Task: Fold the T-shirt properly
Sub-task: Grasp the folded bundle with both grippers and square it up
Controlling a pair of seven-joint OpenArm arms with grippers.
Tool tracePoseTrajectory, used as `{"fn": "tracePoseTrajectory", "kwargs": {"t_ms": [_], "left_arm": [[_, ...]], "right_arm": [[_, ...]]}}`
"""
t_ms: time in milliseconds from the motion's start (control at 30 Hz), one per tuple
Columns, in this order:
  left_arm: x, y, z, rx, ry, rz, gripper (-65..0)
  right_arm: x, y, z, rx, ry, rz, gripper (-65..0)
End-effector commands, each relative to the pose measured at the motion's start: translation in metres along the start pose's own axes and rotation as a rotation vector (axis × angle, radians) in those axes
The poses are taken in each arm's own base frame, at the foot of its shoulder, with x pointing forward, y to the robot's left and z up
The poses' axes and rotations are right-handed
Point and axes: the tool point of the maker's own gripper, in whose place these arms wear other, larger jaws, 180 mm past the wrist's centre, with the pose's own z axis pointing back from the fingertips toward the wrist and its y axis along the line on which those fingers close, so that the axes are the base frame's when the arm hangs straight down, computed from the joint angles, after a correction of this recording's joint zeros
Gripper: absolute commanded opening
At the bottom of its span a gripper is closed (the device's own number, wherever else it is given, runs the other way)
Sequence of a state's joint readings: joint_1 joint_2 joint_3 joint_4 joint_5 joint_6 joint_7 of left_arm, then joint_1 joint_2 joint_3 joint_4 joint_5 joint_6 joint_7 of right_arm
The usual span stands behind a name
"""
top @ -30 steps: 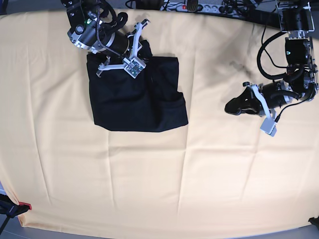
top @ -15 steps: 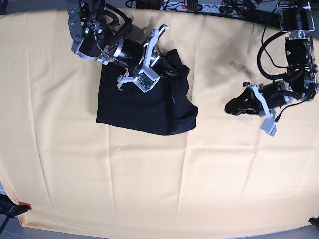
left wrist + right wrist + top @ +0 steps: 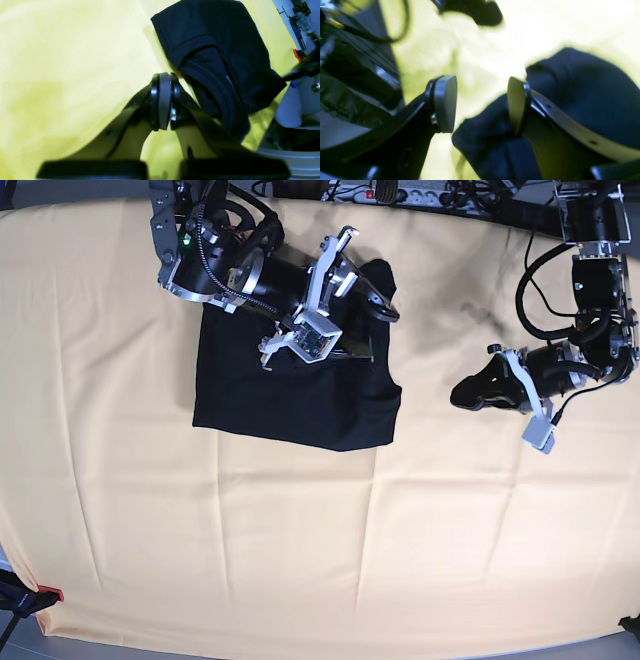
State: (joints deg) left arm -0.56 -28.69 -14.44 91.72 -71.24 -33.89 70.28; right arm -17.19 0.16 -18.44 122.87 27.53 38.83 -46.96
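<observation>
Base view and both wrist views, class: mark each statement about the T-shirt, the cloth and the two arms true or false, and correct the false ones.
1. The T-shirt lies on a yellow tablecloth. True.
2. The right gripper has its fingers closed together. False: they stand apart, over the shirt's edge.
3. The left gripper is shut and holds nothing. True.
4. The left gripper rests on the T-shirt. False: it is off to the side, above bare cloth.
5. The T-shirt is spread out flat with both sleeves open. False: it is folded into a compact shape.
</observation>
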Motion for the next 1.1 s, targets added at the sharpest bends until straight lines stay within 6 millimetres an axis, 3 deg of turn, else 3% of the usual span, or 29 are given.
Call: {"fn": "tracePoseTrajectory", "kwargs": {"t_ms": [0,67,100,167,200,433,600,733,867,967,1067], "left_arm": [[0.015,-0.010,0.006,-0.053,-0.034,-0.033,-65.0],[0.010,-0.032,0.009,-0.177,-0.014,-0.076,-65.0],[0.003,-0.033,0.008,-0.183,0.030,-0.098,-65.0],[-0.001,-0.043,0.005,-0.207,0.063,-0.124,-65.0],[-0.004,-0.051,0.001,-0.227,0.082,-0.141,-65.0],[-0.032,-0.135,-0.024,-0.463,0.208,-0.305,-65.0],[-0.061,-0.184,-0.036,-0.614,0.296,-0.366,-65.0],[-0.093,-0.191,-0.052,-0.606,0.406,-0.426,-65.0],[-0.122,-0.187,-0.067,-0.544,0.497,-0.527,-65.0],[-0.129,-0.179,-0.077,-0.481,0.510,-0.600,-65.0],[-0.126,-0.167,-0.083,-0.414,0.497,-0.656,-65.0]], "right_arm": [[0.017,-0.007,0.000,-0.029,-0.039,0.049,-30.7],[0.019,-0.031,0.000,-0.120,0.003,0.103,-34.6],[0.024,-0.043,0.000,-0.168,0.009,0.120,-41.2],[0.033,-0.063,0.003,-0.242,0.015,0.153,-60.5],[0.035,-0.072,0.006,-0.270,0.018,0.165,-65.0],[0.033,-0.123,0.033,-0.385,0.052,0.253,-65.0],[0.001,-0.169,0.041,-0.419,0.150,0.237,-65.0],[-0.024,-0.201,0.040,-0.377,0.242,0.225,-65.0],[-0.035,-0.233,0.046,-0.404,0.304,0.205,-65.0],[-0.047,-0.247,0.053,-0.396,0.352,0.177,-65.0],[-0.072,-0.244,0.059,-0.347,0.425,0.147,-65.0]]}}
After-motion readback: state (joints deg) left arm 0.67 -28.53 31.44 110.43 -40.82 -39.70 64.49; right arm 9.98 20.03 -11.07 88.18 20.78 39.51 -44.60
